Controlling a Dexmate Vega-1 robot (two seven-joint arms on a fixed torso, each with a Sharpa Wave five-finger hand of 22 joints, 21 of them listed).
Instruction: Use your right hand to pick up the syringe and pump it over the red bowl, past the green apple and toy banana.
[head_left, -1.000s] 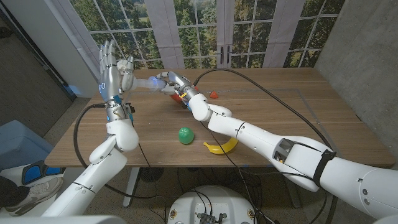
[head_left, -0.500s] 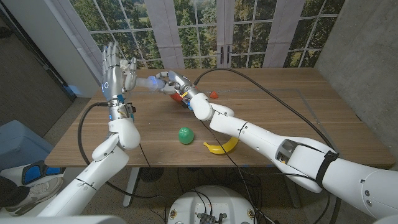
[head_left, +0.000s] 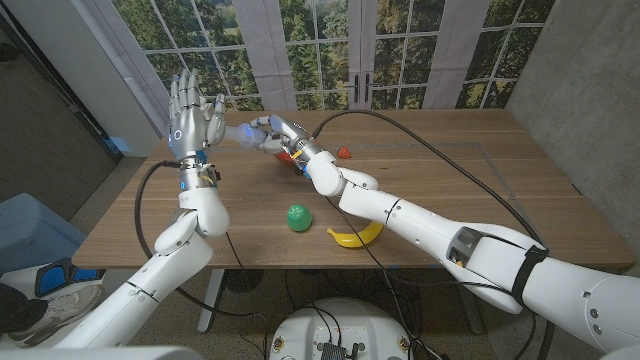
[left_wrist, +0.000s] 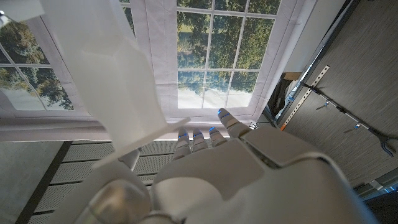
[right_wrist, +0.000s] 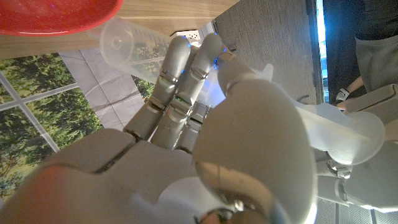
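Note:
My right hand (head_left: 277, 132) hovers at the table's far side and grips the clear syringe (head_left: 248, 133), whose free end points toward my left hand. In the right wrist view the syringe barrel (right_wrist: 132, 46) crosses the fingers (right_wrist: 180, 81) of my right hand (right_wrist: 217, 143), right beside the red bowl (right_wrist: 56, 12), and its plunger (right_wrist: 345, 134) sticks out past the thumb. The red bowl (head_left: 290, 156) is mostly hidden behind my right wrist. Nearer the front edge lie the green apple (head_left: 297, 217) and the toy banana (head_left: 355, 237). My left hand (head_left: 193, 112) is raised, fingers spread, holding nothing; it also shows as my left hand (left_wrist: 249, 174) against the windows.
A small red object (head_left: 344, 152) sits right of the bowl. Black cables (head_left: 440, 160) run across the table (head_left: 480, 190). A person in dark clothes (right_wrist: 373, 37) stands off to my left. Windows stand behind.
My left hand has shifted a little toward the syringe's free end, staying raised and spread. The right hand and syringe have hardly moved.

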